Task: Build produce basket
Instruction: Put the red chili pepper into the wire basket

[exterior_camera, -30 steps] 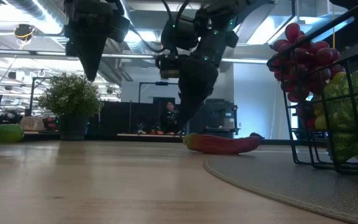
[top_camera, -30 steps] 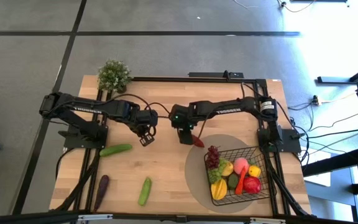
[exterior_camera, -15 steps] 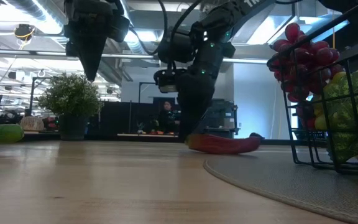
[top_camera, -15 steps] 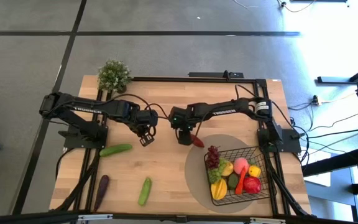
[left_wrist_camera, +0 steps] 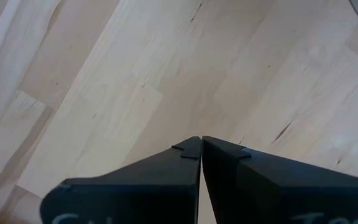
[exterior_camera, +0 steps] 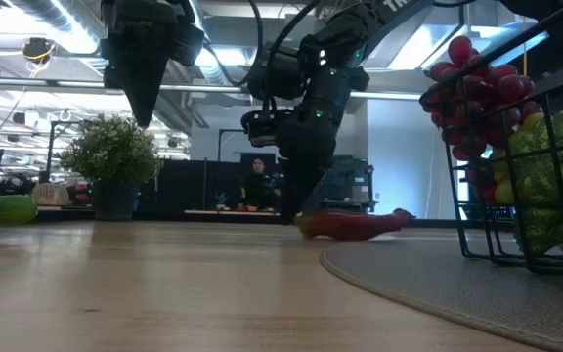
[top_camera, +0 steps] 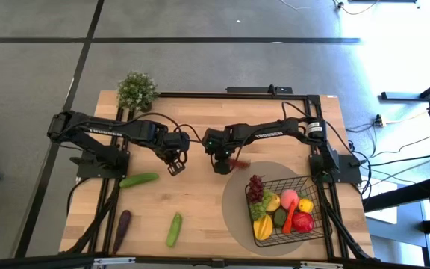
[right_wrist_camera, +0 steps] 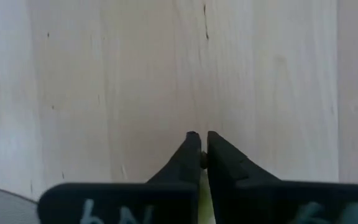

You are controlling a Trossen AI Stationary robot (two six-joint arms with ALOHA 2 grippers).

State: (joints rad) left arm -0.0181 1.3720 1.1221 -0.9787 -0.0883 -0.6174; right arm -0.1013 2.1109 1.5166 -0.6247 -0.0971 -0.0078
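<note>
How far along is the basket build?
Done: the basket holds grapes, a peach, an apple and more. In hand: the right gripper is shut at one end of the chili, which lies on the table; a firm grip isn't clear. To do: chili, near cucumber, far cucumber, eggplant. The left gripper hangs shut.

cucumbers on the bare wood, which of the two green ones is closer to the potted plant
The green toy cucumber lying crosswise just in front of the left arm's base; the other green cucumber lies farther from the leafy potted plant, near the table's front edge.
</note>
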